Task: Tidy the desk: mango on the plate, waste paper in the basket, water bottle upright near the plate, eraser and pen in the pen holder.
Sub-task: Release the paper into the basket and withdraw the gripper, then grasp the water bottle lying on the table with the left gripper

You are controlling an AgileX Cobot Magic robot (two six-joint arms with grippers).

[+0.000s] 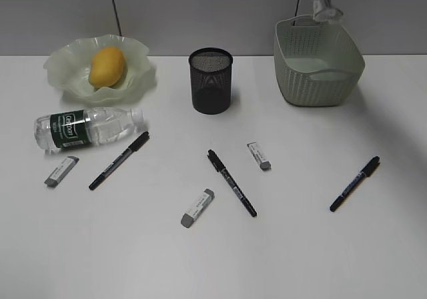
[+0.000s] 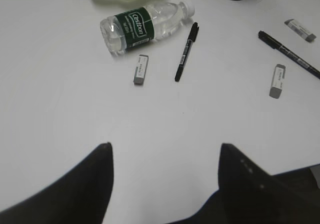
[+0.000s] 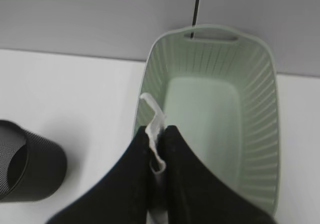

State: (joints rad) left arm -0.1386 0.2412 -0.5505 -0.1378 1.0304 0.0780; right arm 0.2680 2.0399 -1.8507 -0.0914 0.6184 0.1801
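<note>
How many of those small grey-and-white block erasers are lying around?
3 small grey-and-white block erasers, all on the desk: one below the lying bottle, one front centre, one right of centre. None seems hidden.

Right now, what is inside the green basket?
The basket looks empty: its pale floor shows bare in the right wrist view. The waste paper is pinched in the right jaws above the near-left rim, not yet inside. The near end of the floor is hidden behind the jaws.
</note>
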